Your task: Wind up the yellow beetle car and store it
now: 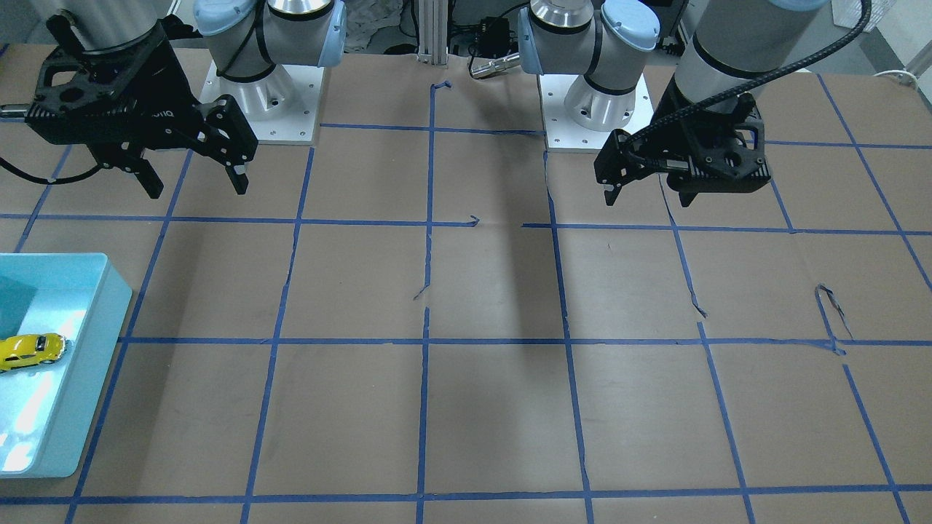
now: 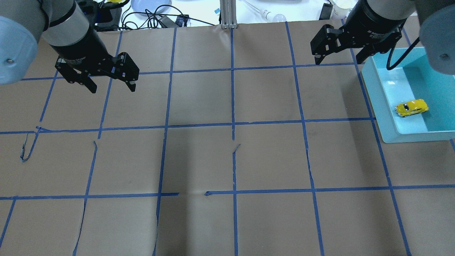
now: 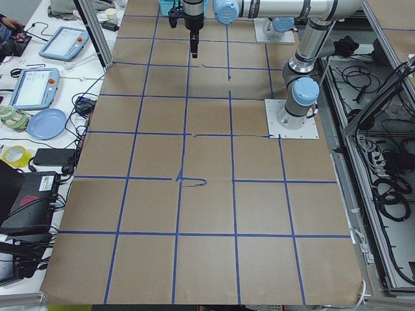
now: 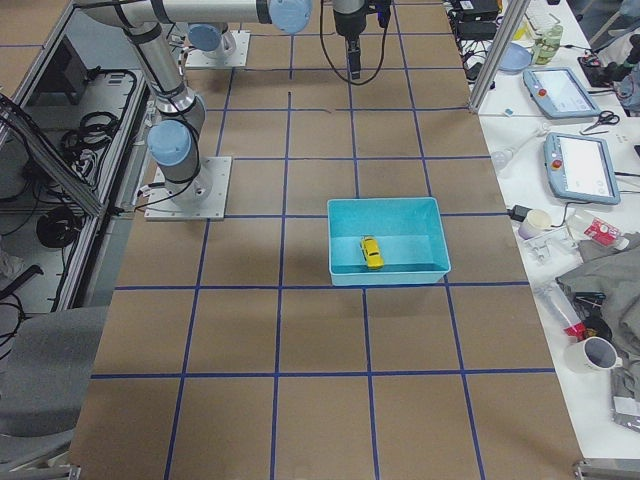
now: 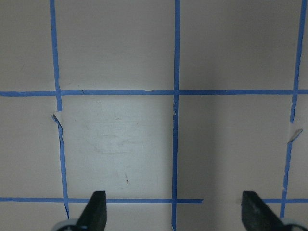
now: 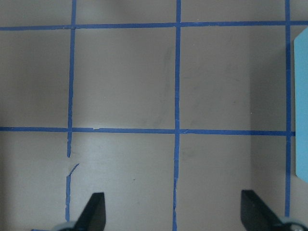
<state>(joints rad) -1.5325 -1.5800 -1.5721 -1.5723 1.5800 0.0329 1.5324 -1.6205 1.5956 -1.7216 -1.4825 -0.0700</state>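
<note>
While the yellow beetle car (image 2: 411, 107) is sitting inside the teal bin (image 2: 376, 103) by the right edge of the surface (image 2: 227, 160), the left pincer (image 2: 113, 89) and the right pincer (image 2: 337, 61) are hanging raised above that surface, well apart from each other, both with fingers spread wide and gripping nothing.

View: straight down onto the table (image 6: 120, 77), which is covered in brown paper.
Grid: blue tape lines (image 6: 177, 72), two horizontal and three vertical; the left vertical one is torn low down.
Right end effector (image 6: 174, 214): two dark fingertips (image 6: 95, 209) at the bottom edge, spread wide apart above the table.
Right edge: a sliver of a pale blue container (image 6: 301, 96).
</note>
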